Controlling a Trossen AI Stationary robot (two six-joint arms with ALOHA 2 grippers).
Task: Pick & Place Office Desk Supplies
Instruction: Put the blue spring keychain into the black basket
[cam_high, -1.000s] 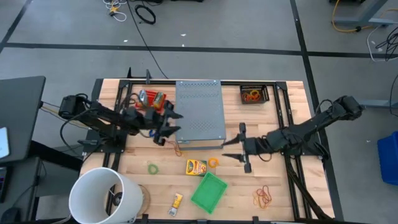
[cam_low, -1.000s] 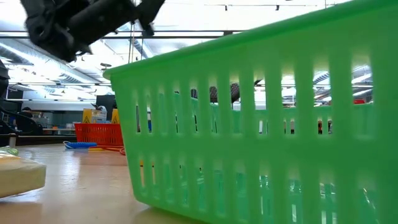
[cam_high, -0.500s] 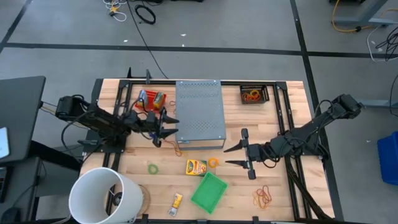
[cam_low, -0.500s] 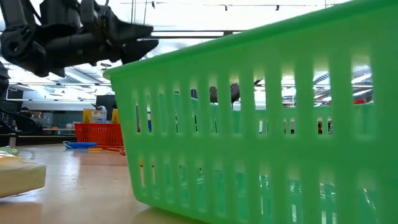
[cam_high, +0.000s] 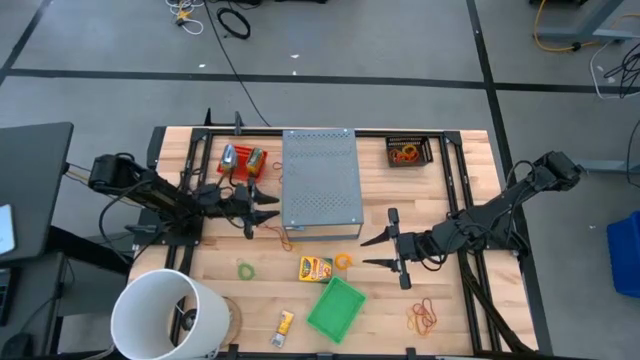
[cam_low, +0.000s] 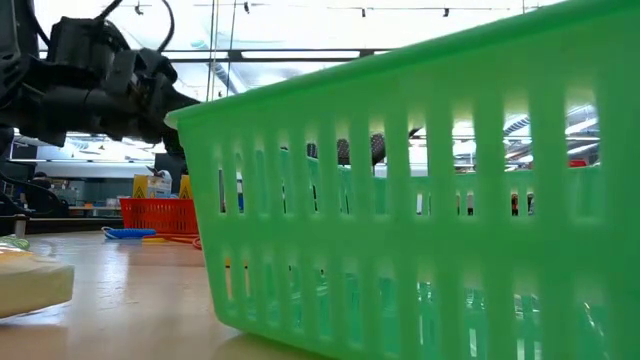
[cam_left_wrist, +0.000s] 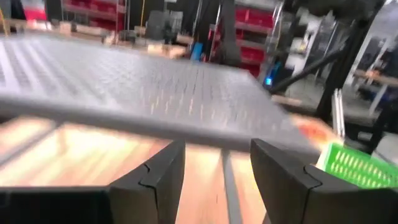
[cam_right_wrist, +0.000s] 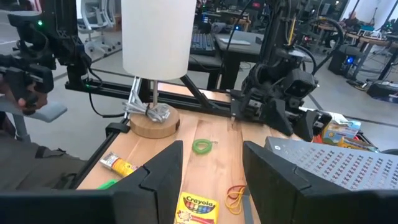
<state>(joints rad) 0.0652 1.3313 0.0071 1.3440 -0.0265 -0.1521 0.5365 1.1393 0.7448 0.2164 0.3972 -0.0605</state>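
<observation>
My left gripper (cam_high: 268, 207) stands open and level, just left of the grey perforated box (cam_high: 321, 180), with nothing between its fingers; its wrist view looks along the box's side (cam_left_wrist: 143, 87). My right gripper (cam_high: 372, 251) hangs open and empty right of the middle of the table. Before it lie a yellow crayon packet (cam_high: 315, 267), an orange rubber band (cam_high: 343, 261) and a green rubber band (cam_high: 246, 270). In the right wrist view the packet (cam_right_wrist: 198, 208) and the green band (cam_right_wrist: 201, 146) lie flat on the wood. More bands (cam_high: 423, 316) lie near the front right.
A green basket (cam_high: 335, 307) sits near the front edge and fills the low view. A lamp with a white shade (cam_high: 165, 315) stands at the front left. A black basket (cam_high: 408, 152) with orange bands is at the back right. Packets (cam_high: 243, 160) lie at the back left, and a small yellow packet (cam_high: 284, 322) lies at the front.
My left gripper has come down and drawn back toward the table's left edge, away from the grey box's corner. It has tipped from slanting upward to level.
</observation>
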